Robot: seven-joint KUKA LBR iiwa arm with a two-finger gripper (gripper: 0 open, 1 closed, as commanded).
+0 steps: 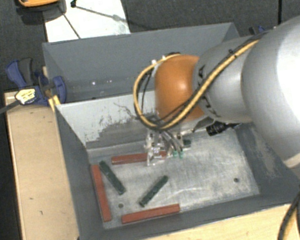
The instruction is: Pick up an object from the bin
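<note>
The grey metal bin [82, 190] takes up the middle of the frame, and five slim bars lie on the left half of its floor. Furthest left, a long red-brown flat bar [101, 193] lies at the foot of the left wall, running up and down the frame. Just right of it lies a short dark green bar [112, 178], tilted with its upper end towards the upper left, close to the long bar but apart from it. Along the lower edge of the floor lies a level red-brown flat bar [150, 214], its left end near the long bar's lower end. Above it a slanted dark green bar [153, 190] rises to the right, clear of the others.

At the upper edge of the floor an upper red-brown bar [128, 159] lies level. Its right end runs up to the gripper [164, 151], which hangs low over the floor near the frame's centre. So this bar lies directly left of the gripper, and whether the two touch cannot be told. The slanted dark green bar lies below the gripper and slightly left, near but apart. Whether the gripper is open or closed cannot be told.

Above the gripper sits the rounded orange cover [176, 92] with yellow-and-black cables [146, 103] looped round it. The broad silver arm [282, 94] reaches in from the right.
</note>
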